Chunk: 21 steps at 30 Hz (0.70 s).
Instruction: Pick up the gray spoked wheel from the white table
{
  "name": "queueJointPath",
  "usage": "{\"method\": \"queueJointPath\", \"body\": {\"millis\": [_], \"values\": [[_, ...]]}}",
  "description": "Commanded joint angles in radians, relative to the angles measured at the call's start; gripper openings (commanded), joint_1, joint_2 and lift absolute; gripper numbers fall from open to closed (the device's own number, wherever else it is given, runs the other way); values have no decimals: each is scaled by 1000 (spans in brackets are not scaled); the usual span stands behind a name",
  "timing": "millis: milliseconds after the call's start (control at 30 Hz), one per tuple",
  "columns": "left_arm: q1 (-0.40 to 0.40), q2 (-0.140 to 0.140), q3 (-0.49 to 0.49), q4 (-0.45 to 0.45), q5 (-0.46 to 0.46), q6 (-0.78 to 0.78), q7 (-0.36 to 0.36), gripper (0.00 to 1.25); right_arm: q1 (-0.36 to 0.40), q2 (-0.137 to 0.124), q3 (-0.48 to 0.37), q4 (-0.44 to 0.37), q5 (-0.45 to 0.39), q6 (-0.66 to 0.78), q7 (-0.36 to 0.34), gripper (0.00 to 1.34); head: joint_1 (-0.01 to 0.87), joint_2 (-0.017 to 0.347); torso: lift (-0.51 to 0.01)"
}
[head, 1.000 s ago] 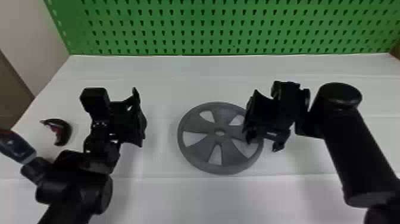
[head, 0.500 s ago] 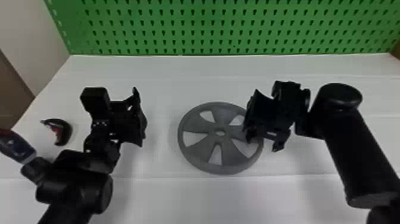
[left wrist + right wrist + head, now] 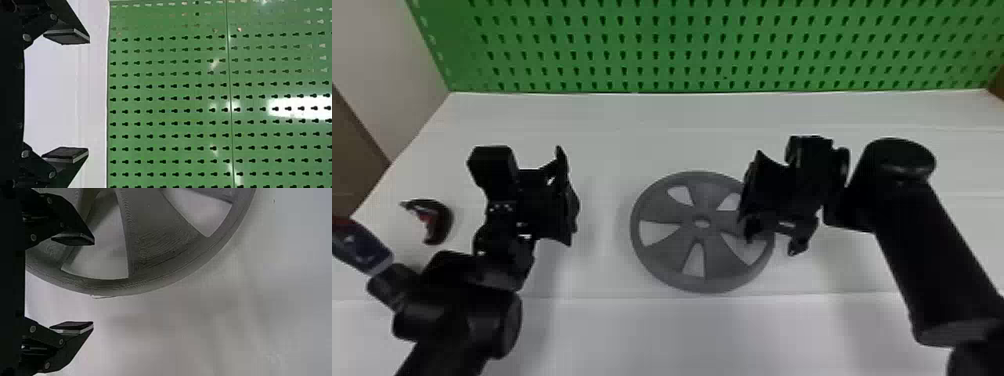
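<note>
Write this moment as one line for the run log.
gray spoked wheel: on white table; right gripper: open, above wheel's right edge; left gripper: open

Green pegboard [image 3: 682, 46] along far edge of white surface [image 3: 612, 120], rows of keyhole-shaped holes. Thin seams and soft shadows across surface. Head view: pale wall [image 3: 387, 55] at left, dark brown area [image 3: 352, 155] below it, brown patch [image 3: 998, 82] at right edge. Left wrist view: bright light reflection [image 3: 305, 107], narrow joint line [image 3: 230, 78] on pegboard.

Between the left gripper [image 3: 566, 197] and wheel [image 3: 717, 260], a hand could pass over bare table [image 3: 604, 150]. The right gripper [image 3: 749, 197] obstructs the wheel's right side; pegboard [image 3: 682, 45] bars the far edge.
</note>
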Motion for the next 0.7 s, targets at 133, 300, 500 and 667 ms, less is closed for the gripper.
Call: {"method": "queueJointPath", "body": {"millis": [133,300,500,667], "values": [[-3,0,-2,0,-4,0,0,983,1,3,0,13,-10,-1,0,831,806,44,-98],[-4,0,-2,0,-4,0,2,983,1,5,0,14,-15,-2,0,831,806,44,-98],[-4,0,-2,0,-4,0,2,983,-2,2,2,22,-18,-1,0,831,806,44,-98],[-4,0,-2,0,-4,0,2,983,-4,2,0,28,-21,2,0,833,806,44,-98]]}}
